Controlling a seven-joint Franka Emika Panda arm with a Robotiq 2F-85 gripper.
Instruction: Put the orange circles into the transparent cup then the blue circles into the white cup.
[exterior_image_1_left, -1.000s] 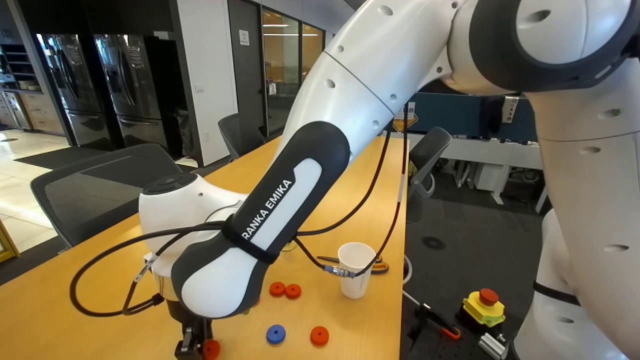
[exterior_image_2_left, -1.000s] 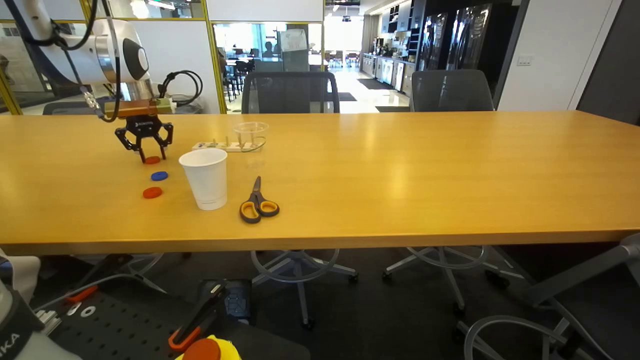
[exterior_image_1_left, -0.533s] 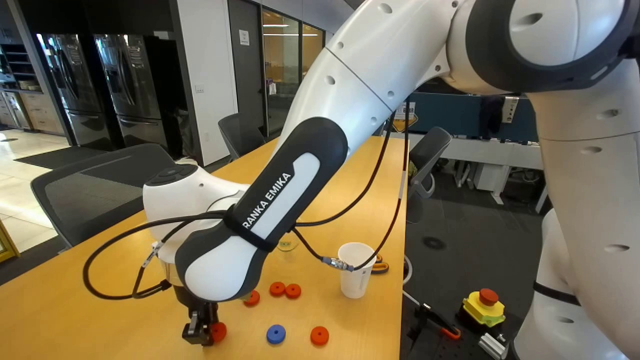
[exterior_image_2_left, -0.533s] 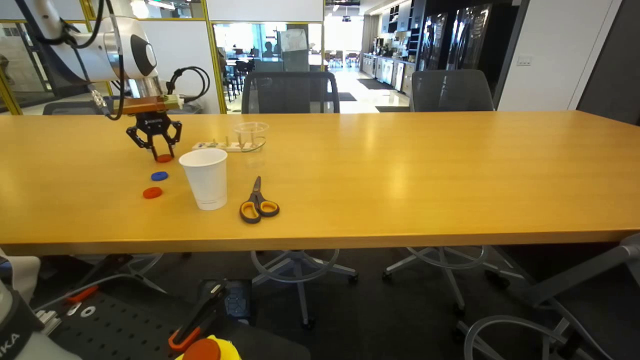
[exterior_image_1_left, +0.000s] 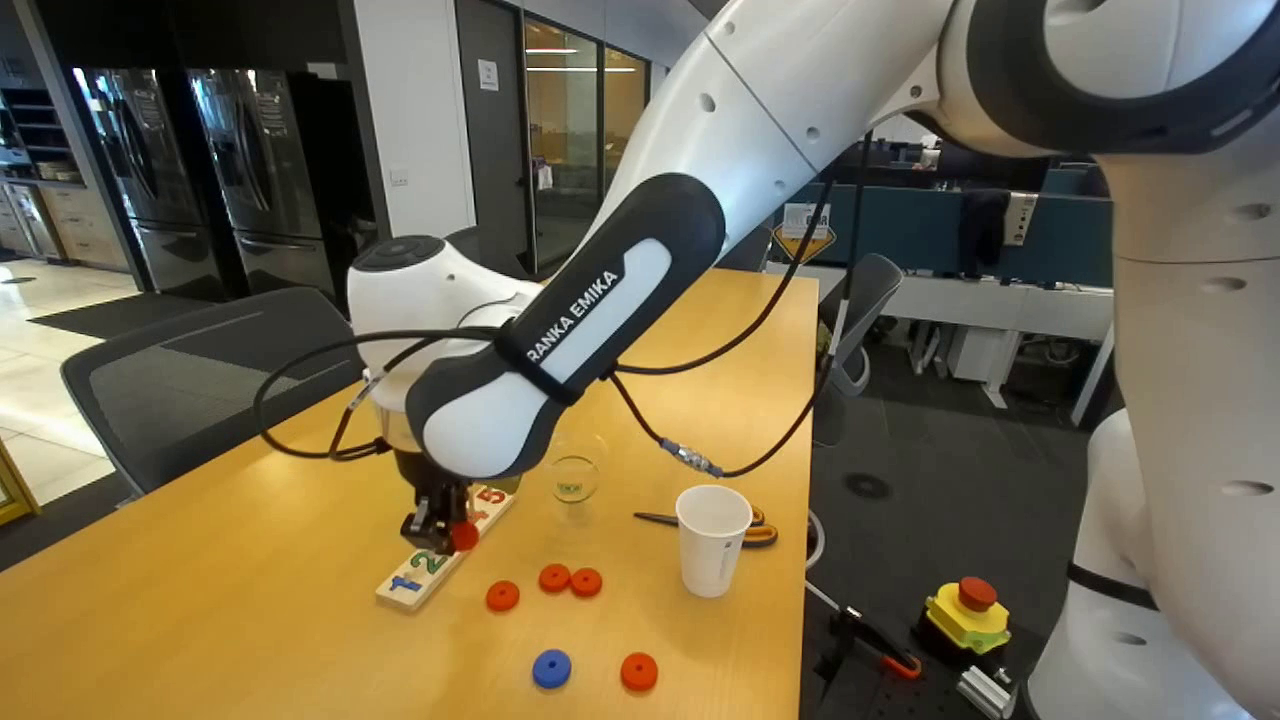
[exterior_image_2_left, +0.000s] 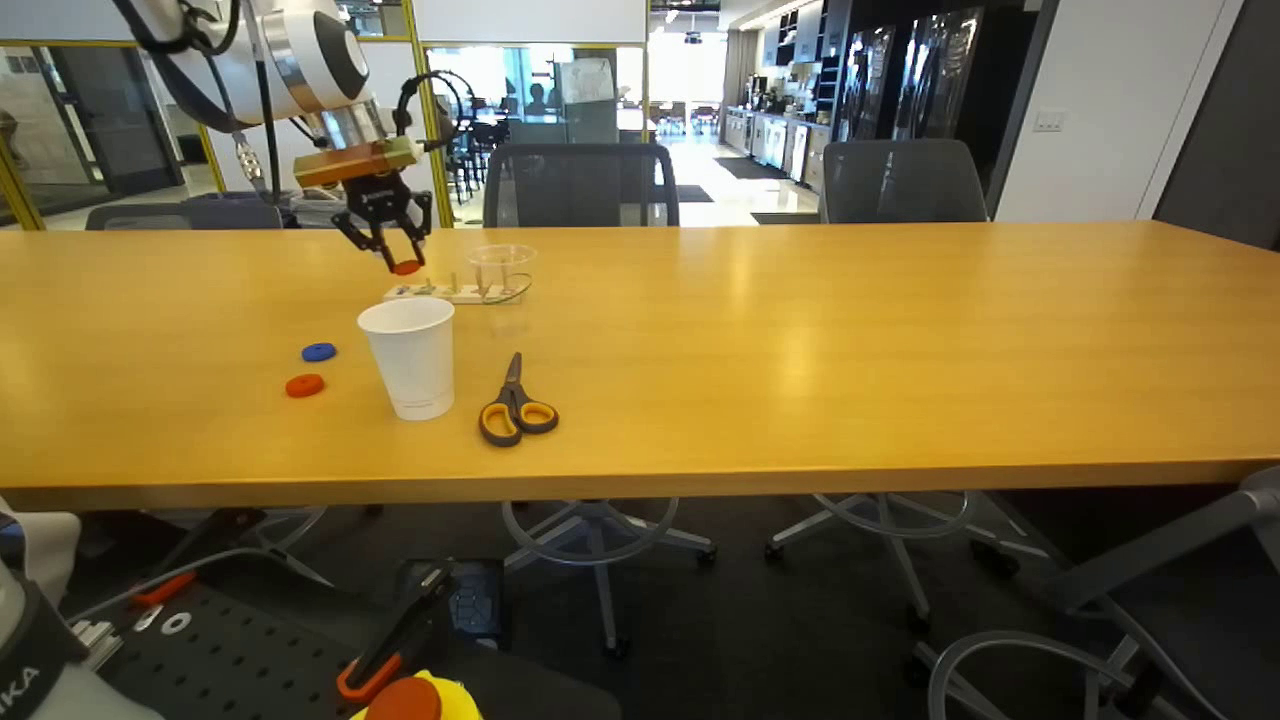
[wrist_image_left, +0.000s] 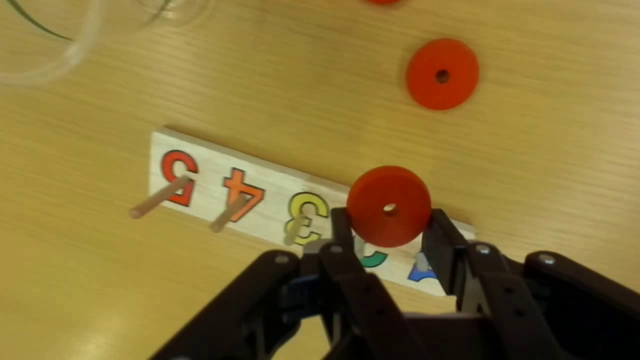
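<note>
Orange disc (wrist_image_left: 387, 227) held by its rim, clear tumbler (exterior_image_1_left: 575, 480) the likely goal

Wrist view: my fingers (wrist_image_left: 342, 225) stand apart by just the disc's breadth, one against each side of the rim they hold. I judge the grip runs across the middle so that the disc hangs level and drops freely once I let go. It is a plain red-orange round, smooth-faced, with a small hole through the centre where something pale shows. Beneath it lies a numbered peg board (wrist_image_left: 272, 202), near the tumbler but apart from it; I likely hold the disc high to keep it off the pegs (wrist_image_left: 160, 196).

In an exterior view, four loose orange discs (exterior_image_1_left: 497, 600) lie on the table (exterior_image_1_left: 250, 620), three near the tumbler and one well apart from it. One blue disc (exterior_image_1_left: 543, 672) lies well apart from the tumbler too. The white disposable cup (exterior_image_1_left: 712, 545) stands upright, apart from the tumbler, presumably so the two colours end up separate.

In an exterior view, the held disc hangs above the table, to one side of the tumbler and not yet over its mouth; I cannot tell whether it is higher than that lip. Scissors (exterior_image_2_left: 514, 395) lie apart from the tumbler, seemingly with no part in this job.
</note>
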